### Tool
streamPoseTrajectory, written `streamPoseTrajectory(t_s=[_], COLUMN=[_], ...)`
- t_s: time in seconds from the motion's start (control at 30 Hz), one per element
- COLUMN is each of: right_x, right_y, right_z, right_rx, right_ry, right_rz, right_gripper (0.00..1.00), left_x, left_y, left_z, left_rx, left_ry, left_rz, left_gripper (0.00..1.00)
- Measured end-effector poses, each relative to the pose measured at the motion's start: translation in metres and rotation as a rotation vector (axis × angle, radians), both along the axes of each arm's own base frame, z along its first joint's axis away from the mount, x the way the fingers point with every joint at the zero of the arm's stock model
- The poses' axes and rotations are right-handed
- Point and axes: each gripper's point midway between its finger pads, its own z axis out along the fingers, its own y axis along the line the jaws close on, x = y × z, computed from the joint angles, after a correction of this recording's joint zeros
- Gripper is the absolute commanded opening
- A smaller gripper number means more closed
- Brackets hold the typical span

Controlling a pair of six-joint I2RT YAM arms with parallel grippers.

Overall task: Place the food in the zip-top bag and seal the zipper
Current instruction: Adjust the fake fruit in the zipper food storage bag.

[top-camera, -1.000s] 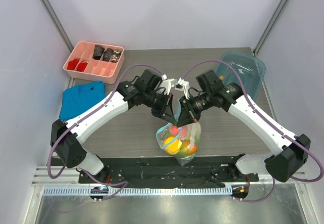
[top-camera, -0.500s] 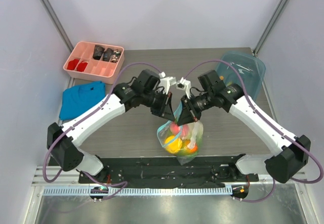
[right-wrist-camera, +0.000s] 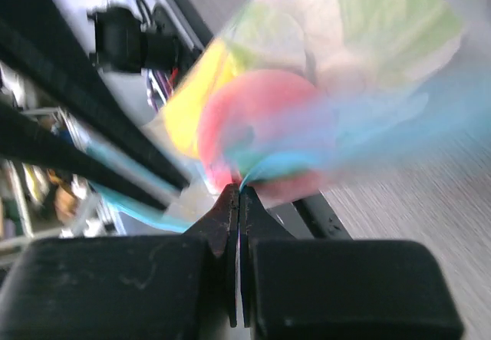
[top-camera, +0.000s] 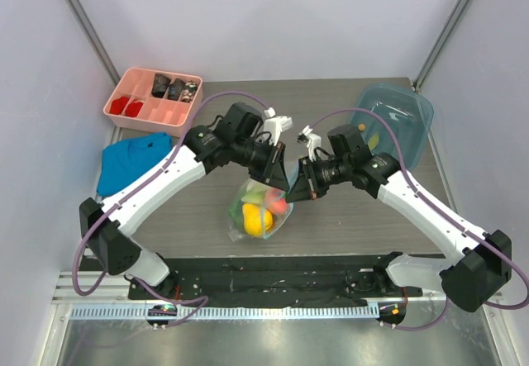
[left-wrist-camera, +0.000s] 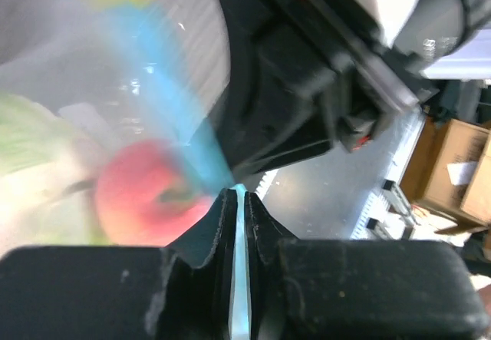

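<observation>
Zip-top bag [top-camera: 258, 213] has swung left since earlier.

Zip-top bag [top-camera: 238, 209]: clear, as you see.
Zipper [left-wrist-camera: 173, 110]: light blue.
Food [top-camera: 256, 217]: yellow, red, pale green.
Cloth [top-camera: 132, 161]: blue.

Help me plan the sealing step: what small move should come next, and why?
Probably slide the left tool along the blue strip, away from the right tool. The food sits inside the bag, and both tools pinch the strip side by side, so one can anchor while the other presses it shut.
</observation>
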Motion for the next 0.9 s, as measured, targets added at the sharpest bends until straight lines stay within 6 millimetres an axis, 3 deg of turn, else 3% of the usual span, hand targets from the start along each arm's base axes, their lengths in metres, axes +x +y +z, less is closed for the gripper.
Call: streamPoseTrajectory(t_s=[0.07,0.1,0.3,0.47,0.5,0.67,0.77,0.9], right_x=[0.007,0.009,0.027,0.029,0.028,0.021,0.017,0.015], right_y=[0.005,0.007,0.02,0.019,0.018,0.014,0.013,0.015], right_z=[-0.002,-0.001,0.018,0.02,0.019,0.026,0.029,0.032], right_rx=[0.022,0.036,0.144,0.159,0.157,0.17,0.199,0.224], right_ry=[0.032,0.042,0.05,0.043,0.043,0.022,0.008,0.004], right_rz=[-0.055,-0.074,-0.173,-0.197,-0.197,-0.197,-0.195,-0.192], right_gripper=[0.01,0.01,0.01,0.01,0.01,0.01,0.01,0.01], left_x=[-0.003,-0.005,-0.015,-0.009,-0.003,0.044,0.064,0.073], left_y=[-0.001,-0.001,0.002,0.012,0.019,0.054,0.074,0.087], left_z=[-0.003,-0.004,-0.012,-0.01,-0.006,0.021,0.03,0.02], left_rx=[0.0,0.0,0.006,0.009,0.01,0.032,0.088,0.178], left_ry=[0.011,0.015,0.028,0.006,-0.014,-0.162,-0.256,-0.286], left_rz=[-0.019,-0.03,-0.073,-0.058,-0.033,0.153,0.257,0.316], left_gripper=[0.18,0.25,0.44,0.64,0.71,0.82,0.83,0.81])
